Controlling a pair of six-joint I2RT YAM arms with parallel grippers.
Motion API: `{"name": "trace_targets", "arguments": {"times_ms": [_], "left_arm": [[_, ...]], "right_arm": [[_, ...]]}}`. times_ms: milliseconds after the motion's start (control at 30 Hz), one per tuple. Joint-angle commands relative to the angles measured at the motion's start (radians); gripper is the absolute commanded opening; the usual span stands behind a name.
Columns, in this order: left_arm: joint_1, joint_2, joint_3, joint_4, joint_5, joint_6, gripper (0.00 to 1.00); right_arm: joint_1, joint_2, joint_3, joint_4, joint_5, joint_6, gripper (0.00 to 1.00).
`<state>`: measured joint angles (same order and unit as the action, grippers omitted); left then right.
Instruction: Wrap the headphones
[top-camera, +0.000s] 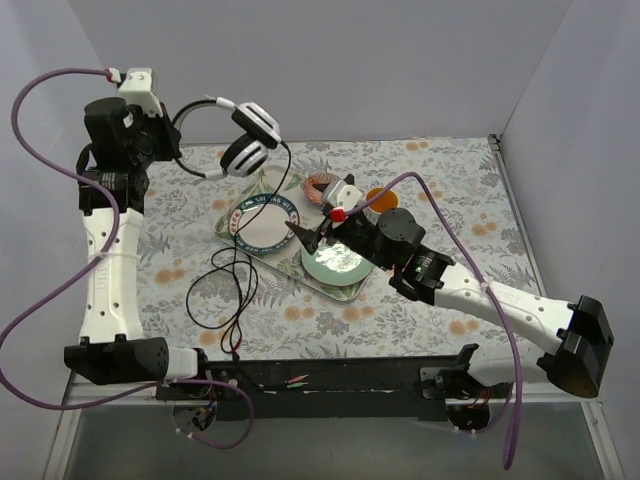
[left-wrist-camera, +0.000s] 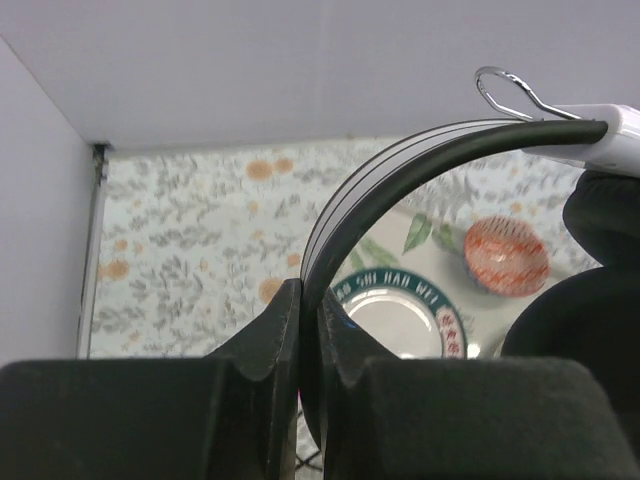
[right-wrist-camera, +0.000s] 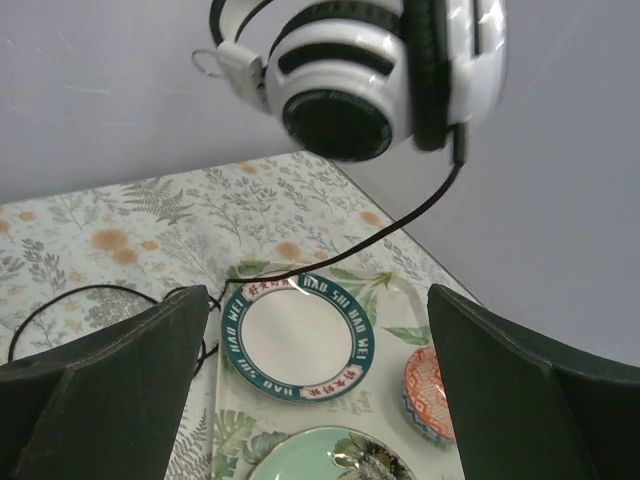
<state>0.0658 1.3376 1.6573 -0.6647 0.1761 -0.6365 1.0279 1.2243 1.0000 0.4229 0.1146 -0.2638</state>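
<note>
White-and-black headphones: up in the air over the far left of the table, not resting on anything
Headband: pinched tight between the left gripper fingers
Cable: drops off one earcup, goes down past the white plate, ends in loose loops on the flowery cloth
Right gripper: jaws spread wide, nothing in them, high above the plates
Orange bowl: just behind the plates

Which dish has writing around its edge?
The white plate with the dark green rim: red and white letters run round that rim. The pale green plate and the small red-patterned bowl show no letters.
</note>
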Motion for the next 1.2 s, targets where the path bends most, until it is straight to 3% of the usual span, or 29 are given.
{"name": "trace_targets", "arguments": {"times_ms": [0, 167, 567, 667, 767, 800, 867, 900, 933, 1000, 1167], "left_arm": [[0.003, -0.041, 0.226, 0.007, 0.043, -0.140, 0.00], [0.003, -0.028, 0.393, -0.027, -0.007, -0.149, 0.00], [0.003, -0.009, 0.498, -0.036, 0.023, -0.213, 0.00], [0.005, -0.002, 0.518, -0.036, 0.033, -0.226, 0.00], [0.005, 0.005, 0.509, -0.030, 0.023, -0.227, 0.00], [0.005, 0.008, 0.503, -0.027, 0.022, -0.223, 0.00], [0.003, 0.008, 0.477, -0.018, 0.016, -0.216, 0.00], [0.003, 0.008, 0.464, -0.009, 0.013, -0.204, 0.00], [0.003, 0.005, 0.449, 0.000, 0.007, -0.197, 0.00], [0.005, 0.002, 0.388, 0.023, -0.013, -0.180, 0.00], [0.005, -0.023, 0.248, 0.059, 0.037, -0.196, 0.00]], "right_arm": [[-0.011, 0.073, 0.052, 0.100, -0.063, 0.052, 0.98], [-0.077, 0.191, 0.091, 0.220, -0.132, 0.215, 0.98], [-0.089, 0.382, 0.170, 0.287, -0.156, 0.256, 0.97], [-0.109, 0.414, 0.115, 0.303, -0.158, 0.285, 0.89], [-0.132, 0.422, 0.039, 0.332, -0.185, 0.311, 0.69], [-0.135, 0.419, 0.023, 0.332, -0.184, 0.311, 0.54], [-0.146, 0.394, -0.018, 0.320, -0.178, 0.302, 0.36], [-0.146, 0.379, -0.032, 0.309, -0.174, 0.292, 0.21], [-0.147, 0.360, -0.043, 0.283, -0.155, 0.281, 0.15], [-0.147, 0.290, -0.067, 0.248, -0.121, 0.236, 0.05], [-0.147, 0.153, -0.118, 0.218, -0.093, 0.172, 0.01]]}}
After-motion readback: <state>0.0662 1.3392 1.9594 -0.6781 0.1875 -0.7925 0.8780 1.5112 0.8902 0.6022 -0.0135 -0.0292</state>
